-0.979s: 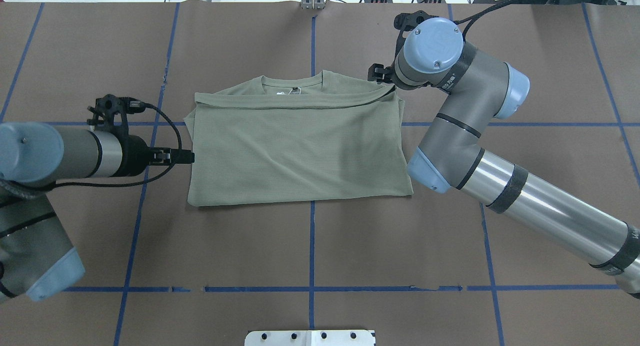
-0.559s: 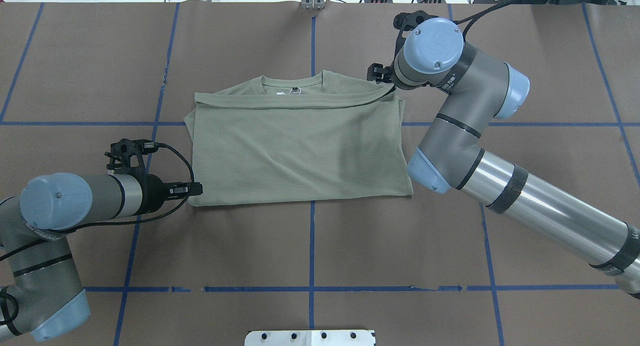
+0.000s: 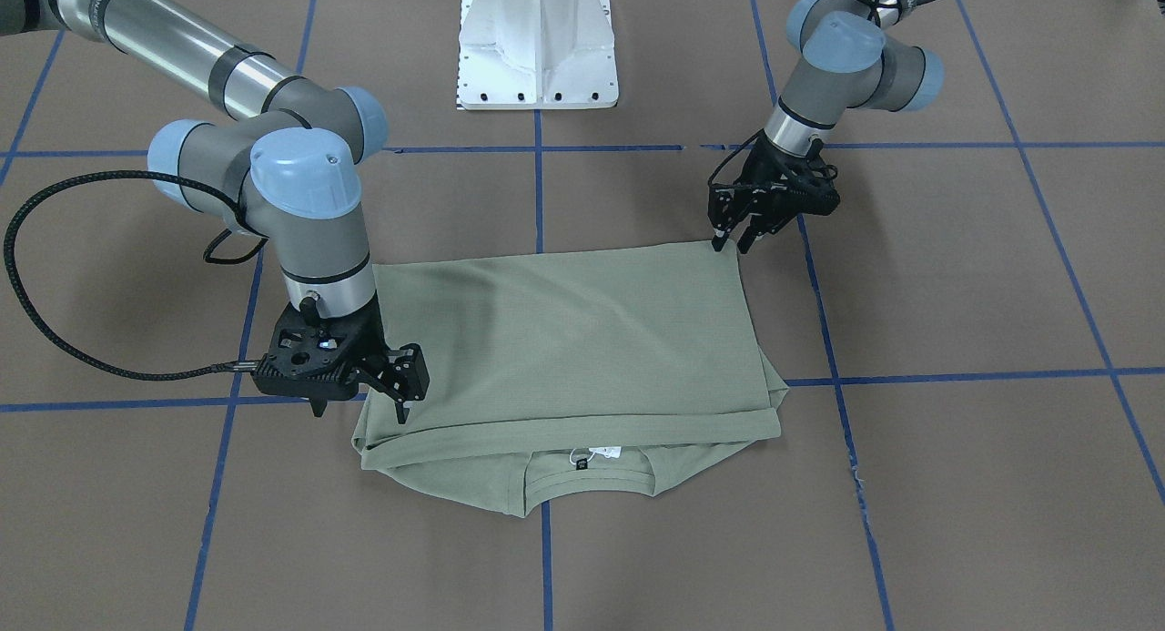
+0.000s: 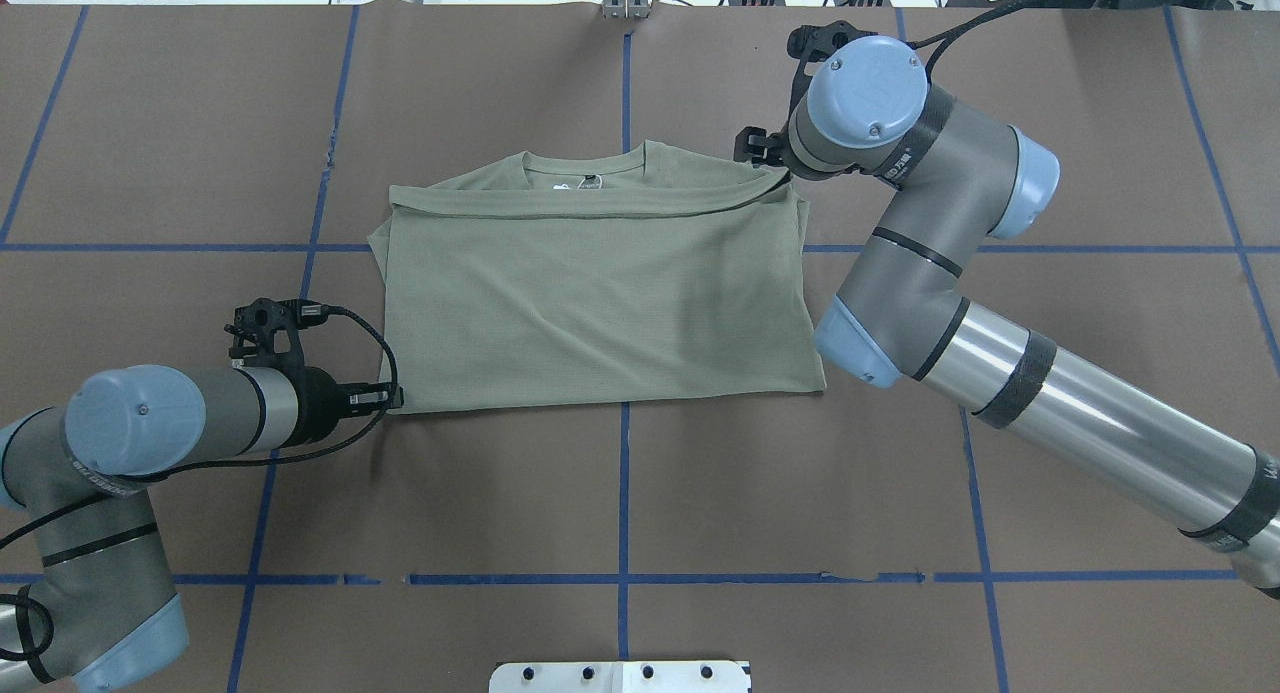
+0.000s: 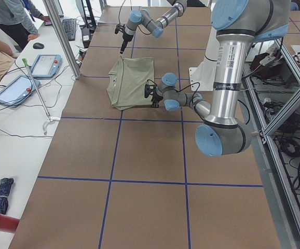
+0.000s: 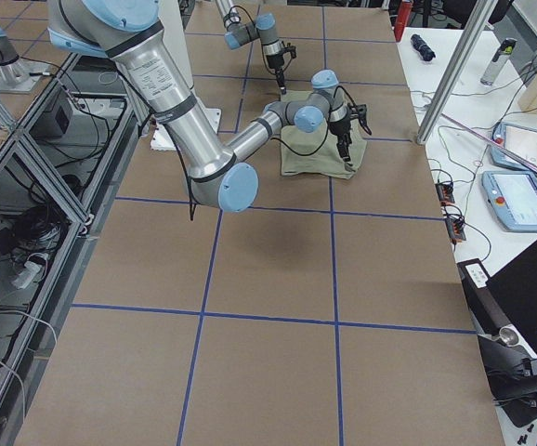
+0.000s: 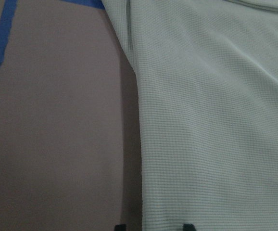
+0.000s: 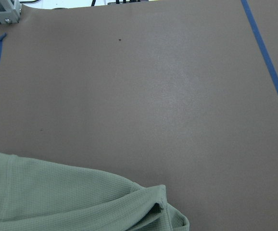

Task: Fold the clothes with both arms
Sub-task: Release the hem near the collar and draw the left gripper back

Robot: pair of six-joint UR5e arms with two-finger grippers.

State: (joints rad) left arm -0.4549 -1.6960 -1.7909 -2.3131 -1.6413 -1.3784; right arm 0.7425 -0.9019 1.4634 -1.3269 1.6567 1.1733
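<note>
Lower left of overhead view: left gripper (image 4: 395, 398) sits low at near corner of shirt (image 4: 600, 303), jaws narrowly apart, straddling fabric edge, nothing pinched yet. Frame centre: shirt folded to rectangle, flat on table (image 4: 620, 493), collar at far edge. Upper right: right gripper (image 3: 358, 408) at far corner, jaws seemingly spread wide, empty. Judgement: catch all layers before closing; lift 2 corners together, evenly.

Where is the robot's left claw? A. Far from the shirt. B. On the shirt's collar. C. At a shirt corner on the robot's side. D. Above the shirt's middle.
C: the left gripper sits low at the corner of the shirt that lies nearest the robot.
</note>
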